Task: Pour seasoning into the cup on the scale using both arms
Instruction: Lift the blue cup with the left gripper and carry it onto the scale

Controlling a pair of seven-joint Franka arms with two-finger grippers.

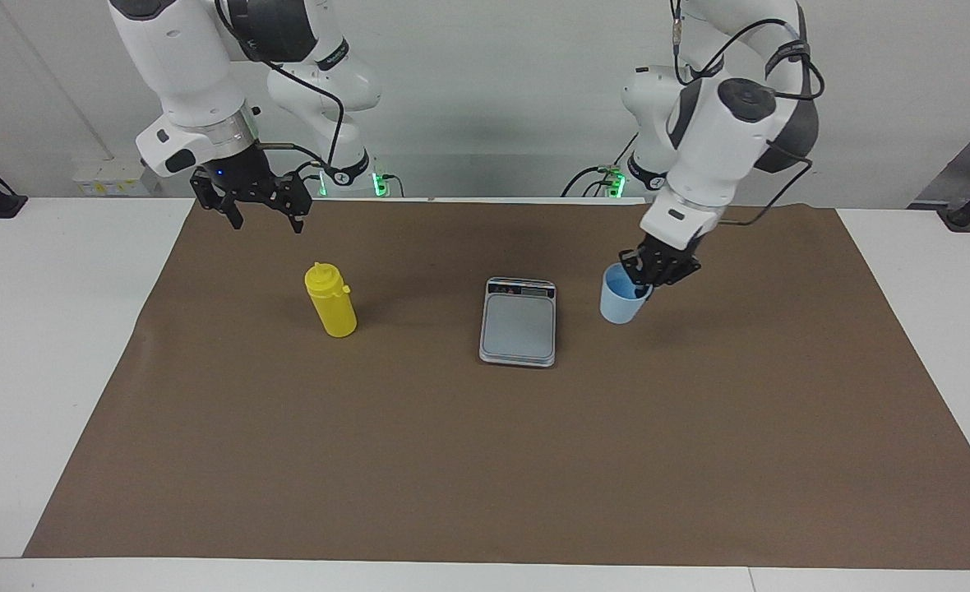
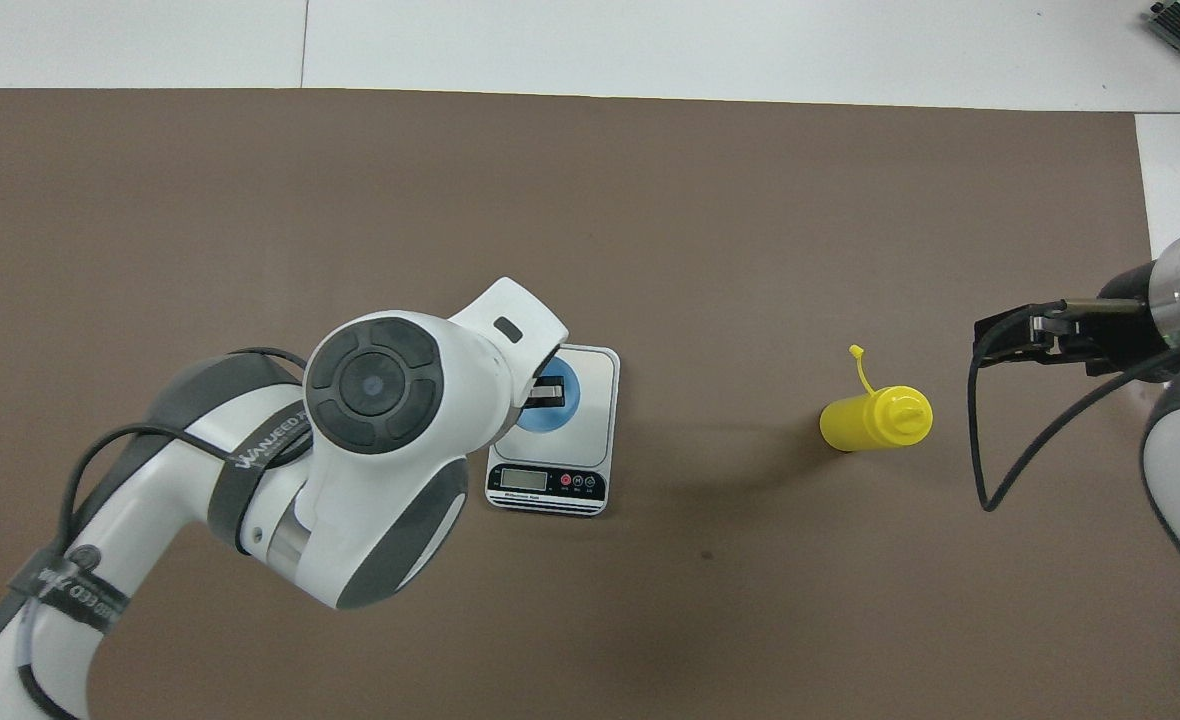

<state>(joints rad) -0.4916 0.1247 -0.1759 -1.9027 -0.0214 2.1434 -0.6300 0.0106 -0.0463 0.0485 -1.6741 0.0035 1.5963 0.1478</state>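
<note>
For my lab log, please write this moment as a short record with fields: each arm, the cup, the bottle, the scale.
left gripper: at the cup's rim, fingers shut on it, one inside the cup
cup: light blue, tilted, lifted off the mat, beside the scale toward the left arm's end
scale: flat on the brown mat, platform bare
right gripper: open, in the air near the bottle, holding nothing, waiting
seasoning bottle: yellow, upright on the mat, toward the right arm's end
task state: cup not yet on the scale
</note>
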